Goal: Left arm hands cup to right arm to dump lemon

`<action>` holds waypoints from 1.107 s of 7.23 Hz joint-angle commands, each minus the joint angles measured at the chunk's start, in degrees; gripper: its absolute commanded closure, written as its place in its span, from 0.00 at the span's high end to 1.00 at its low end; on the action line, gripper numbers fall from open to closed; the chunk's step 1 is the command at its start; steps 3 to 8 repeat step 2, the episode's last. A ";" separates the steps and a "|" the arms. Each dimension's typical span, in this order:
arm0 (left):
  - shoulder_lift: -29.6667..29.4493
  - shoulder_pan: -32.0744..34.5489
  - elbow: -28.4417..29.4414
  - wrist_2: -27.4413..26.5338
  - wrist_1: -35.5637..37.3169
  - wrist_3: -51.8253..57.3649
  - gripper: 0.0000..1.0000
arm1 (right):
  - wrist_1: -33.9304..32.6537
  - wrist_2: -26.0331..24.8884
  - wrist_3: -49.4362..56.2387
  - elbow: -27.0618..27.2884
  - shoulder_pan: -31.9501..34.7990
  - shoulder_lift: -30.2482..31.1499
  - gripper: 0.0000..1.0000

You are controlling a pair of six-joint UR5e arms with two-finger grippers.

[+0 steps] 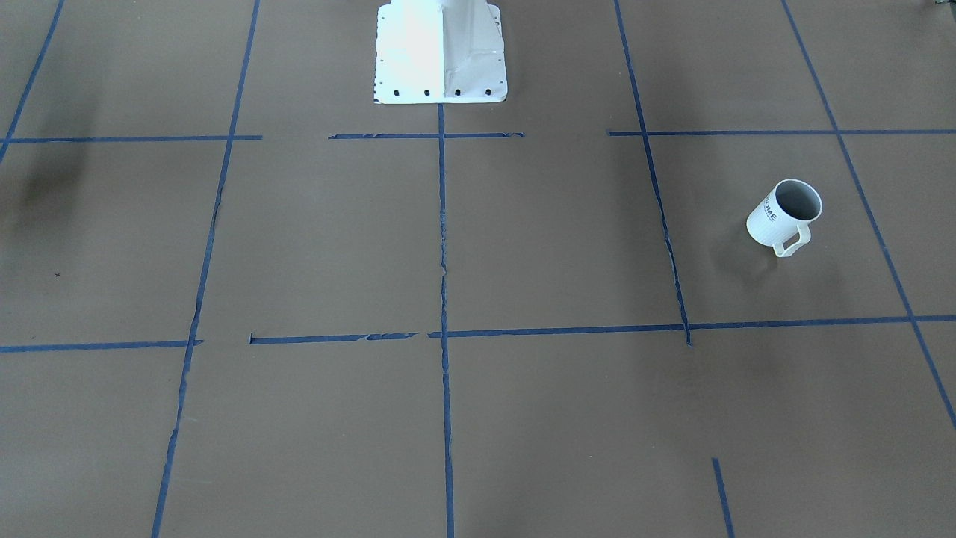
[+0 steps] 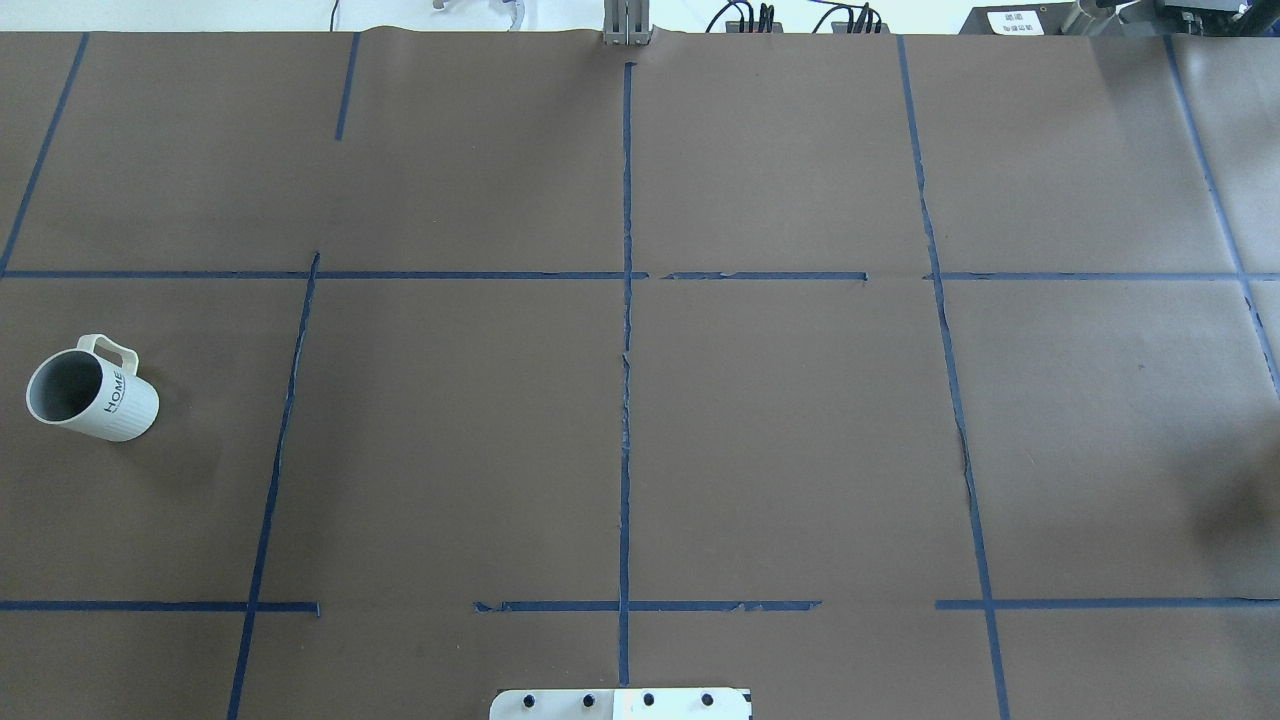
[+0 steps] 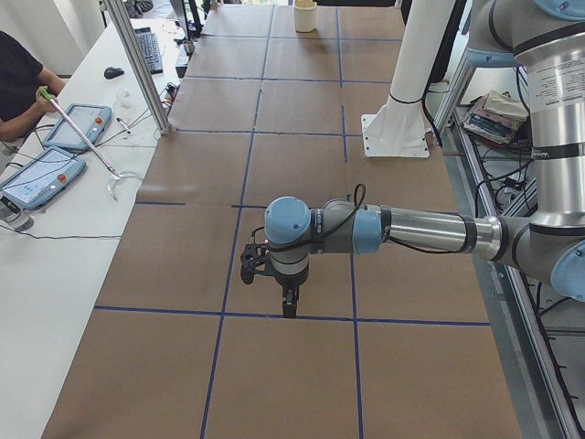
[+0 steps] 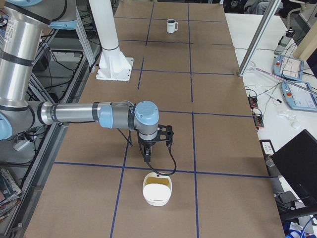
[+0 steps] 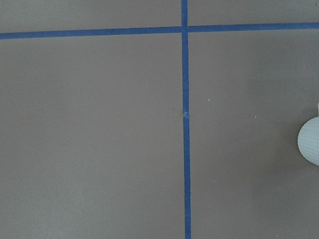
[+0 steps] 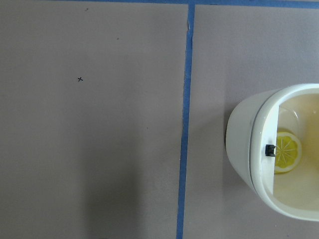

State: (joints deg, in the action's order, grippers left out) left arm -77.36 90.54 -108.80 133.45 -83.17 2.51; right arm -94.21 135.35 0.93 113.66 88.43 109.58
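Note:
The cup (image 2: 92, 396), a white mug with a squared handle and "HOME" on its side, stands upright at the table's far left in the overhead view. It also shows in the front-facing view (image 1: 784, 217) and small and far in the exterior right view (image 4: 172, 26). Its inside looks grey; the lemon is in the white bowl. The left gripper (image 3: 288, 300) points down well above the paper and shows only in the exterior left view, so I cannot tell its state. The right gripper (image 4: 146, 157) points down beside a white bowl; I cannot tell its state either.
A white bowl (image 4: 157, 189) holding a yellow disc with radial segments (image 6: 288, 152) sits near the right gripper. The robot's white pedestal (image 1: 441, 52) stands at the table's edge. A pale rounded edge (image 5: 310, 142) shows in the left wrist view. An operator with tablets sits beside the table (image 3: 23, 82).

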 commanded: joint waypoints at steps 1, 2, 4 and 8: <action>0.37 -0.02 -1.41 0.05 0.02 0.04 1.00 | -0.01 0.09 -0.75 -0.11 -0.10 -0.33 1.00; 0.37 -0.02 -1.68 0.14 0.02 0.04 1.00 | -0.01 0.09 -0.76 -0.11 -0.10 -0.33 1.00; 0.37 -0.02 -1.68 0.14 0.02 0.04 1.00 | -0.01 0.09 -0.76 -0.11 -0.10 -0.33 1.00; 0.37 -0.02 -1.68 0.14 0.02 0.04 1.00 | -0.01 0.09 -0.76 -0.11 -0.10 -0.33 1.00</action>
